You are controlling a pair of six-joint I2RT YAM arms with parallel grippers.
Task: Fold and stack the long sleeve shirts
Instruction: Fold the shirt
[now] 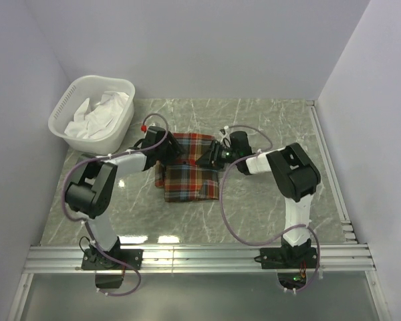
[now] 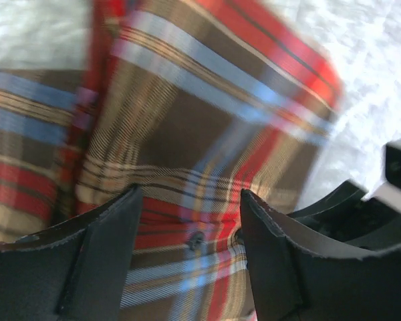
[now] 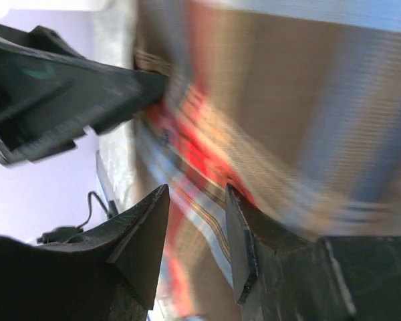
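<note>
A plaid flannel long sleeve shirt (image 1: 190, 177) in red, orange, blue and brown checks lay folded into a rough rectangle at the middle of the table, well clear of every edge. Its far edge looked fairly straight, and so did its near edge. In the left wrist view the checked cloth (image 2: 207, 100) filled most of the picture, with a small dark button showing low down.

The left gripper (image 1: 172, 148) reached in over the shirt's left side. Its two black fingers stood apart (image 2: 190, 194), with cloth showing in the gap and nothing pinched.

The right gripper (image 1: 210, 158) reached in over the shirt's right side, facing the left one across its middle. Its fingers were partly apart (image 3: 197, 190), and blurred plaid cloth (image 3: 287, 100) lay in and beyond the gap. Whether they gripped the cloth could not be told.

The grey-green marble-patterned table (image 1: 274, 120) carried one other thing: a white slotted plastic laundry basket (image 1: 87, 140) at its far left corner, holding crumpled white fabric (image 1: 100, 110). Both arm bases were fixed to a silver metal rail (image 1: 200, 257) along the near edge.
</note>
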